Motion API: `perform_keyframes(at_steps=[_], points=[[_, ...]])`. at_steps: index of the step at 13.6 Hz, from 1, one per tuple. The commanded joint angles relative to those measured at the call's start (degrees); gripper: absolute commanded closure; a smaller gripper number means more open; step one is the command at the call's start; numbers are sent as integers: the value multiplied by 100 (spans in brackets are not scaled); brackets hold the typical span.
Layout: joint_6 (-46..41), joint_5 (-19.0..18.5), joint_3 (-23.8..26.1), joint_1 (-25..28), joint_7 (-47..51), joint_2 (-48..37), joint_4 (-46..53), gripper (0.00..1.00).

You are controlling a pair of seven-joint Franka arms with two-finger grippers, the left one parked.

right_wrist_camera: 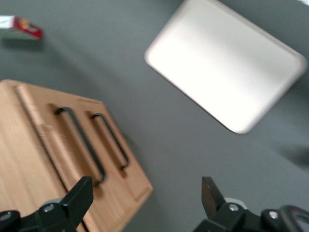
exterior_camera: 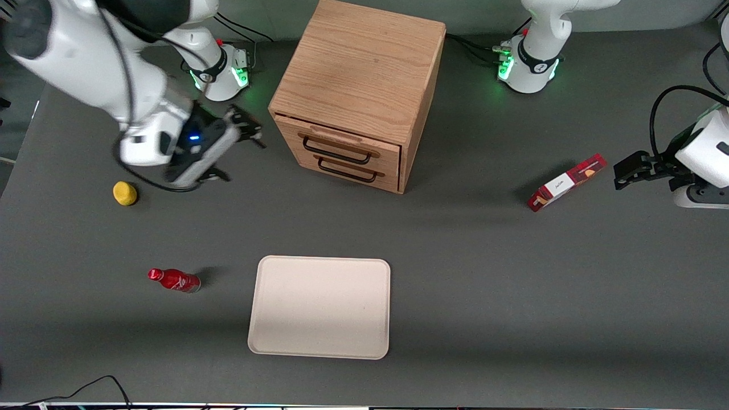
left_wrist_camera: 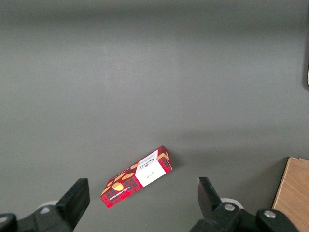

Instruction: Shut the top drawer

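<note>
Even, soft overhead light; the cabinet [exterior_camera: 359, 85] casts a faint shadow toward four o'clock. The right wrist view is motion-blurred, its tray [right_wrist_camera: 227, 63] overexposed.

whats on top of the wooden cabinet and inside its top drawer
Nothing sits on the cabinet; its top is bare wood. The top drawer is out only a sliver, so its inside is hidden. The pincer hovers open beside the cabinet, touching nothing.

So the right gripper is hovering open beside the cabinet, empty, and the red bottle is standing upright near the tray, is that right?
Yes: the front view shows the red bottle standing upright near the tray. The rest holds: the gripper hovers open and empty beside the cabinet.
</note>
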Motion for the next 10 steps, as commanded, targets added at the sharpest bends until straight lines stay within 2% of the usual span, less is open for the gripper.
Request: perform_keyframes(at_steps=[1, 3, 4, 6, 10], points=[[-105, -462, 7, -650, 475, -601, -465, 0], [-368, -499, -404, -820, 1413, -866, -581, 0], [-500, -604, -615, -811, 1539, -901, -546, 0], [-536, -1139, -879, -855, 1575, -972, -537, 0], [-721, -1396, -986, -864, 2173, -963, -370, 0]])
